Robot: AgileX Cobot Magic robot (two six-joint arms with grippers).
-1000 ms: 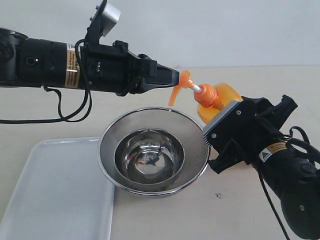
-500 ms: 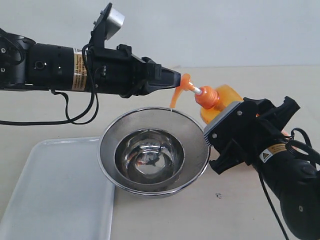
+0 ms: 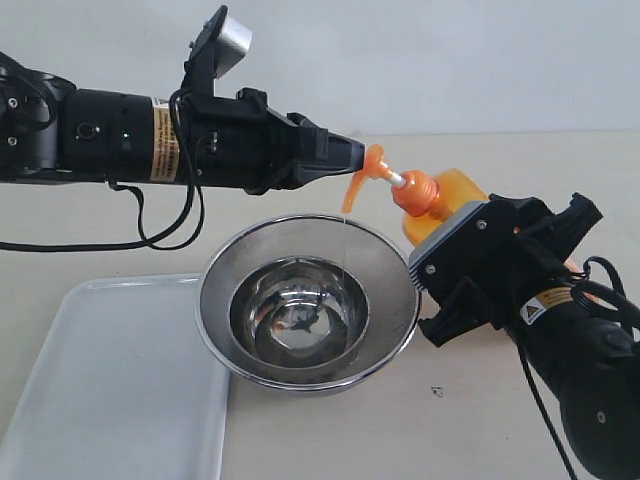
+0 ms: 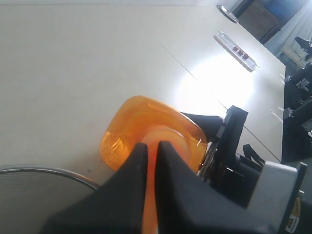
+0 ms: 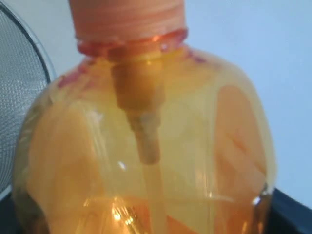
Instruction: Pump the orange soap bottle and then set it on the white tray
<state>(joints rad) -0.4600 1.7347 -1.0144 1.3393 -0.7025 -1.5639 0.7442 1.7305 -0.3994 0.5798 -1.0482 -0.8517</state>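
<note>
The right pincer (image 3: 447, 232) clasps the tilted, translucent orange soap bottle (image 3: 456, 192) by its body. The left pincer (image 3: 352, 156), tips nearly together, meets the pump head (image 3: 371, 166). A steel mesh bowl (image 3: 386, 272) sits just below, the white tray (image 3: 110, 380) beside it, and open tabletop (image 3: 530, 160) behind.

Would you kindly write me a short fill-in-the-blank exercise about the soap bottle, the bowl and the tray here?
1. The right gripper holds the orange soap bottle by its ___.
2. The left gripper touches the bottle's ___ head with its tip.
3. A thin thread of ___ hangs from the spout into the mesh bowl.
4. The white tray lies on the ___ gripper's side of the bowl.

Missing words: body; pump; soap; left.
</note>
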